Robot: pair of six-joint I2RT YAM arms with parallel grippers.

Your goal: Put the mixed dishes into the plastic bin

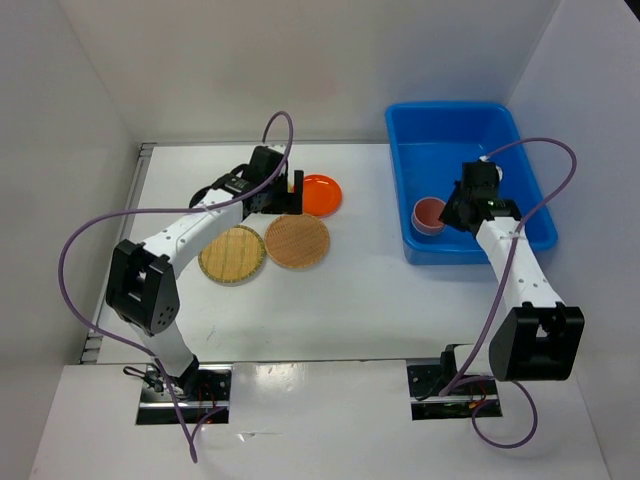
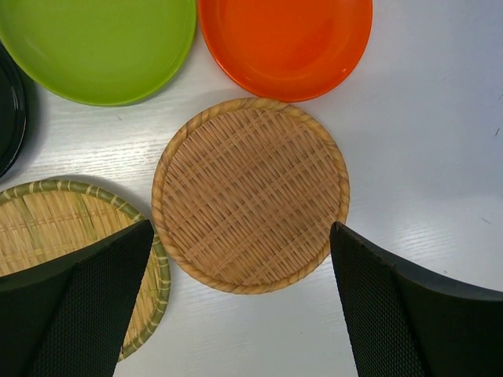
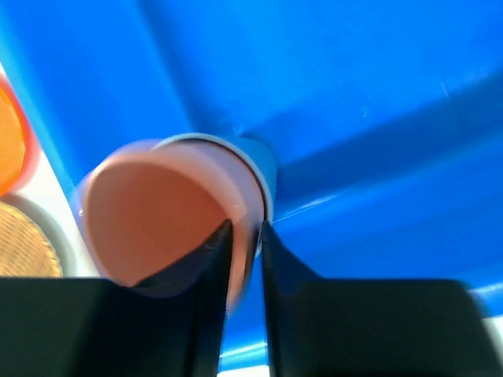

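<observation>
Black fingers of left claw (image 2: pixel 240 236) fill the bottom corners of its wrist view, spread wide, gripping nothing. Straight below the gap: tan tray (image 2: pixel 250 195), flat on table (image 2: pixel 440 157), centred between the fingertips, untouched. Green-rim tray (image 2: pixel 47 228) is on the left-finger side, partly hidden under that finger, its rim touching or just beside the tan tray. Ahead of the fingertips: orange plate (image 2: pixel 284 43), just beside the tan tray's far edge. Lime plate (image 2: pixel 98 43) is next to it toward the left-finger side. Black plate (image 2: pixel 8 102) is further that way, mostly cut off. All five are on the table, well apart from bin (image 1: pixel 450 125).

Other side: right claw (image 3: pixel 245 228) is down inside the bin, blue walls all round it. Fingers are close together and straddle the wall of pink cup (image 3: pixel 149 212), one inside the mouth, one outside. The cup is tilted, mouth toward the claw, between the claw and the bin wall. Blue cup (image 3: pixel 262 159) is right behind the pink cup and looks nested around it. View is blurred, so I can't tell whether the fingers pinch the wall or only flank it.
</observation>
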